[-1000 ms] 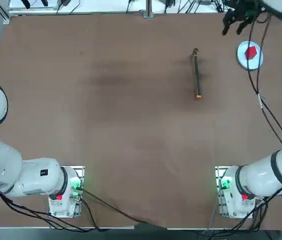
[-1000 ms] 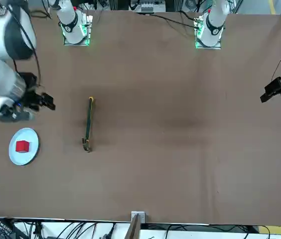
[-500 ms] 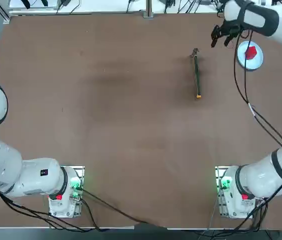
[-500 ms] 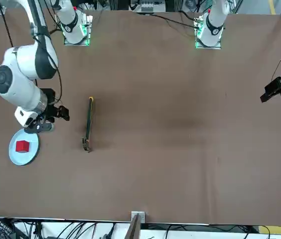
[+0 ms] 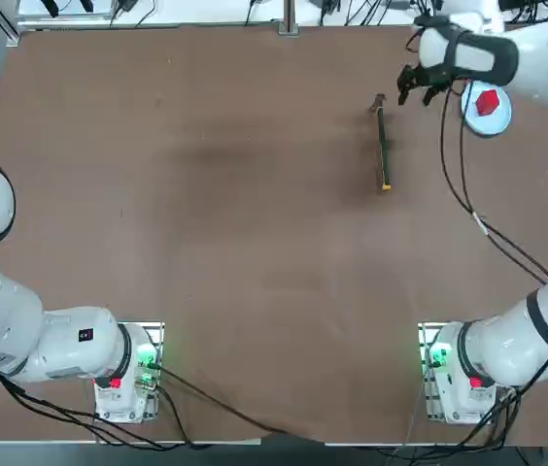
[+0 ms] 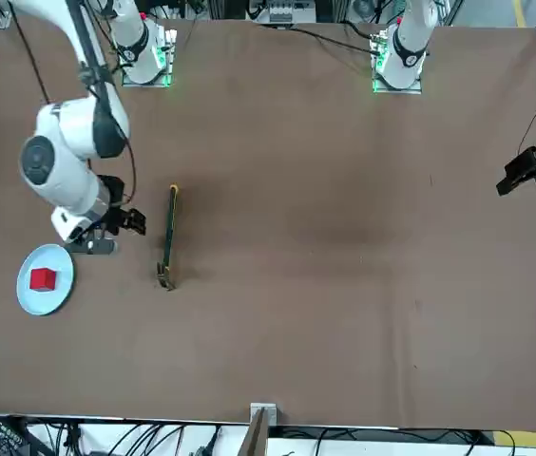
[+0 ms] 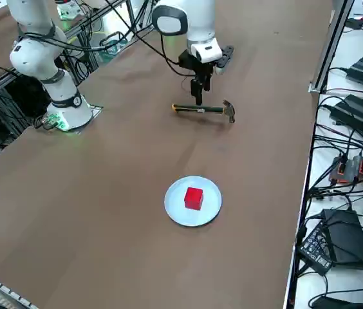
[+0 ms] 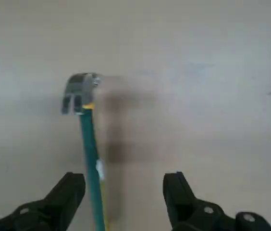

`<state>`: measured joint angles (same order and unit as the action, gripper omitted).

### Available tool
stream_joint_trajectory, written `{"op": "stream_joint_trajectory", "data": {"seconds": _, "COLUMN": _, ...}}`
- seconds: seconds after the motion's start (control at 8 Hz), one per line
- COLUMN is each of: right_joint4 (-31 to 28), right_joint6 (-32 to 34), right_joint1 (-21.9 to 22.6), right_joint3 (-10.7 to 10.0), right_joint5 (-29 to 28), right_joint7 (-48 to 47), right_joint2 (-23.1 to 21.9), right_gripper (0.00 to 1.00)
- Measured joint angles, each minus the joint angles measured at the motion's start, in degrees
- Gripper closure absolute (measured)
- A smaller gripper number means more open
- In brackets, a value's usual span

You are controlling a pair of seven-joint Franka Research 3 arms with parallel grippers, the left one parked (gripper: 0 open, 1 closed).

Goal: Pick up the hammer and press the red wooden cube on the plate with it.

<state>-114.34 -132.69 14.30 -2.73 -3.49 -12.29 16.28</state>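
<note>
Table (image 5: 206,214) surface, brown and bare over its left and middle, carries the task's things toward the far right in the top view. Moving rightward there, the hammer (image 5: 382,144) comes first, lying flat with its head at the far end and its orange tip toward the robot. Just beyond its head hangs the right gripper (image 5: 416,85), above the tabletop and between hammer and plate (image 5: 470,116), touching neither. Its jaws stand wide apart with nothing in them; the wrist view shows the two dark fingers (image 8: 68,195) spread, the green handle of the hammer (image 8: 88,139) running up between them, closer to one finger, and the metal head lying past the fingertips. Farthest right sits the plate, flat on the table, with the cube (image 5: 489,101) resting near its middle. From the side view the gripper (image 7: 201,87) points down over the handle, while the plate (image 7: 175,209) and cube (image 7: 194,197) lie well apart from the hammer (image 7: 202,109).
</note>
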Motion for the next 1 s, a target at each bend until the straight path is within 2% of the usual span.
{"op": "stream_joint_trajectory", "data": {"seconds": 0.25, "right_joint4": -4.83, "right_joint6": -9.70, "right_joint1": 3.34, "right_joint3": 0.14, "right_joint5": 0.00, "right_joint7": -6.06, "right_joint2": 2.09, "right_gripper": 0.00}}
{"op": "stream_joint_trajectory", "data": {"seconds": 0.5, "right_joint4": -6.28, "right_joint6": -12.56, "right_joint1": 5.14, "right_joint3": 0.16, "right_joint5": 0.00, "right_joint7": -8.74, "right_joint2": 4.29, "right_gripper": 0.00}}
{"op": "stream_joint_trajectory", "data": {"seconds": 1.0, "right_joint4": -6.30, "right_joint6": -18.63, "right_joint1": 5.20, "right_joint3": -0.07, "right_joint5": 0.00, "right_joint7": -10.11, "right_joint2": 6.93, "right_gripper": 0.03}}
